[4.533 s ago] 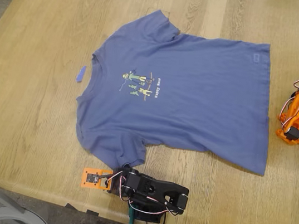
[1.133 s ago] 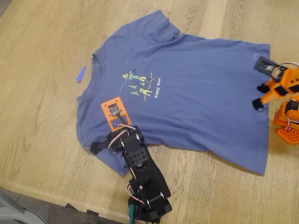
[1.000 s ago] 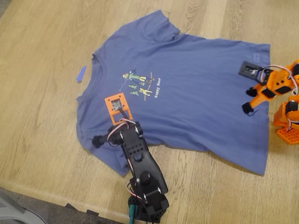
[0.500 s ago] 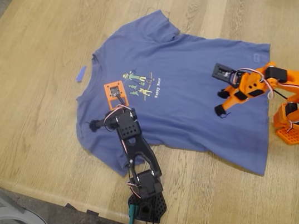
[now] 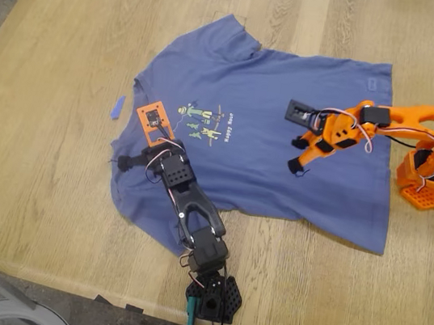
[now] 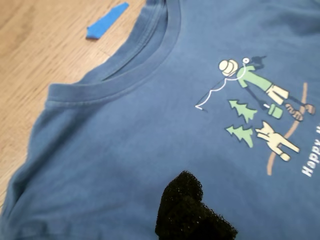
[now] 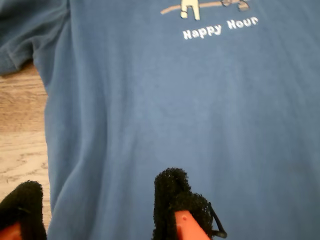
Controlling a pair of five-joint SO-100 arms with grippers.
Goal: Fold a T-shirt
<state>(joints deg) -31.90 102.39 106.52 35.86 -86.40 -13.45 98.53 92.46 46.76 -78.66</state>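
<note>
While flat on grainy wood, the T-shirt (image 5: 279, 131) — soft slate-blue cotton.

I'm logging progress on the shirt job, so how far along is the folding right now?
No fold is made yet: the T-shirt lies spread flat on the table. In hand: my first gripper is over the shirt near the collar and my second gripper is over the body; neither holds cloth. Every fold is left.
</note>
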